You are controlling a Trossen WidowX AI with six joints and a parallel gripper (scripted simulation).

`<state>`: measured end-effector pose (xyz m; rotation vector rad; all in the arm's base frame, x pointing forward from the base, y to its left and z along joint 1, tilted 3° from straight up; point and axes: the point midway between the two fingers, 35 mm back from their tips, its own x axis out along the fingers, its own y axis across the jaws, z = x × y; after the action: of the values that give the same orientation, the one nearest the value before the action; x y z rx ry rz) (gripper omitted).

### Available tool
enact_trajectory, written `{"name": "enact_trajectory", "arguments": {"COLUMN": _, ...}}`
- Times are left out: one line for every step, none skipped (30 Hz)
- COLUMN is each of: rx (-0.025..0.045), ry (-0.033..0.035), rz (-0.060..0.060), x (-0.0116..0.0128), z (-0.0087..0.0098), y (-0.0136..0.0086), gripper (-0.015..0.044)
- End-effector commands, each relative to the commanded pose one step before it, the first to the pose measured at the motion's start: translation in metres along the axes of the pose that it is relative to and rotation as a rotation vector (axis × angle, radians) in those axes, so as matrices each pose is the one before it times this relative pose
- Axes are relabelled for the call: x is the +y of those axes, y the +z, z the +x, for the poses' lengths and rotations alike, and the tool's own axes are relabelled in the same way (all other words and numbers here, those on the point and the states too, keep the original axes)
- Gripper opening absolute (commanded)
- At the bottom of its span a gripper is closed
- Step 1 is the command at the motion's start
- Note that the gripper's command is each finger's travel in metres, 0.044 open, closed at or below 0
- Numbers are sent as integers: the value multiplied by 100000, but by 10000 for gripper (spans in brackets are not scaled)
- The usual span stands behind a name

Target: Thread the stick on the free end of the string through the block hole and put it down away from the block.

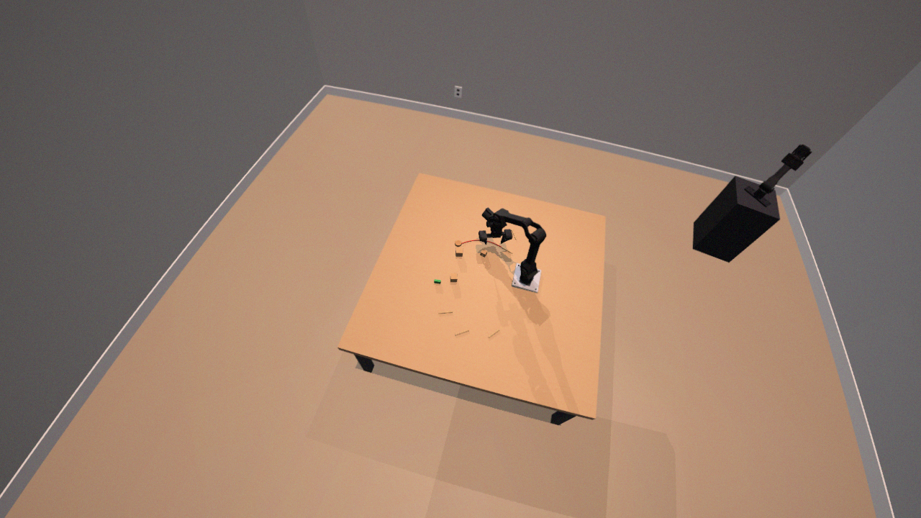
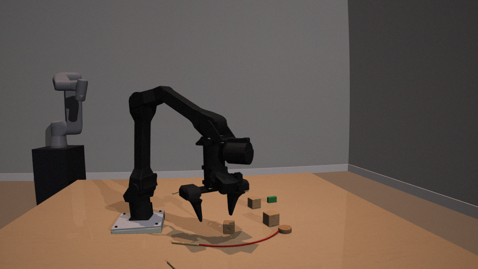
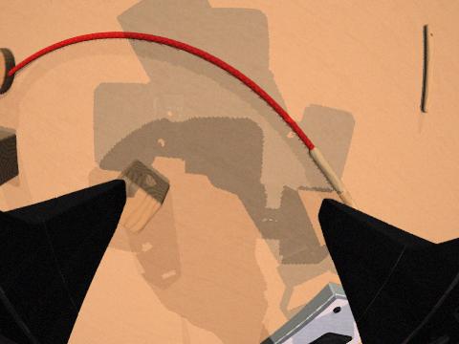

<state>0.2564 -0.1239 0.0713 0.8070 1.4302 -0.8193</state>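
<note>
The block with the hole (image 1: 483, 253) (image 2: 229, 227) (image 3: 148, 203) sits on the table; its hole shows on the face toward the string. The red string (image 2: 240, 245) (image 3: 206, 56) curves over the table from the round button (image 1: 457, 243) (image 2: 284, 229) (image 3: 4, 72) to its wooden stick (image 2: 184, 243) (image 3: 327, 169), outside the block. The stick lies flat; the right finger hides its free end in the wrist view. My gripper (image 1: 494, 240) (image 2: 216, 217) (image 3: 226, 200) is wide open and empty, above the table. In the wrist view, the left fingertip overlaps the block's edge.
A plain block (image 1: 459, 252) (image 2: 270, 218) (image 3: 7, 155) stands near the button. Another plain block (image 1: 453, 278) (image 2: 254, 202) and a green block (image 1: 437, 281) (image 2: 271, 199) stand farther off. A loose stick (image 2: 171, 264) (image 3: 426, 69) lies beyond the string's stick. Several others lie across the table.
</note>
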Motion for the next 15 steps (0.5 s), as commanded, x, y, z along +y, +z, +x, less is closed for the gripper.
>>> {"name": "enact_trajectory", "arguments": {"rx": -791, "ry": -1399, "rz": 94274, "x": -3201, "z": 158, "y": 420, "gripper": 440}}
{"name": "enact_trajectory", "arguments": {"rx": -9, "ry": -17, "rz": 5228, "x": -59, "z": 4, "y": 128, "gripper": 440}}
{"name": "enact_trajectory", "arguments": {"rx": -19, "ry": -31, "rz": 5670, "x": -101, "z": 7, "y": 249, "gripper": 440}}
{"name": "enact_trajectory", "arguments": {"rx": -10, "ry": -15, "rz": 5200, "x": -44, "z": 4, "y": 127, "gripper": 440}}
{"name": "enact_trajectory", "arguments": {"rx": -11, "ry": -15, "rz": 5213, "x": -38, "z": 4, "y": 129, "gripper": 440}}
{"name": "enact_trajectory", "arguments": {"rx": -12, "ry": -15, "rz": 5209, "x": -32, "z": 4, "y": 131, "gripper": 440}}
{"name": "enact_trajectory", "arguments": {"rx": -12, "ry": -14, "rz": 5207, "x": -26, "z": 4, "y": 132, "gripper": 440}}
{"name": "enact_trajectory", "arguments": {"rx": -13, "ry": -14, "rz": 5213, "x": -20, "z": 4, "y": 133, "gripper": 440}}
{"name": "enact_trajectory", "arguments": {"rx": -13, "ry": -13, "rz": 5208, "x": -13, "z": 4, "y": 133, "gripper": 440}}
{"name": "enact_trajectory", "arguments": {"rx": -14, "ry": -12, "rz": 5204, "x": -7, "z": 4, "y": 133, "gripper": 440}}
{"name": "enact_trajectory", "arguments": {"rx": -15, "ry": -12, "rz": 5199, "x": -1, "z": 4, "y": 133, "gripper": 440}}
{"name": "enact_trajectory", "arguments": {"rx": -15, "ry": -11, "rz": 5195, "x": 5, "z": 4, "y": 133, "gripper": 440}}
{"name": "enact_trajectory", "arguments": {"rx": -29, "ry": -20, "rz": 5588, "x": 21, "z": 8, "y": 245, "gripper": 440}}
{"name": "enact_trajectory", "arguments": {"rx": -15, "ry": -9, "rz": 5179, "x": 17, "z": 4, "y": 123, "gripper": 440}}
{"name": "enact_trajectory", "arguments": {"rx": -16, "ry": -9, "rz": 5177, "x": 22, "z": 4, "y": 122, "gripper": 440}}
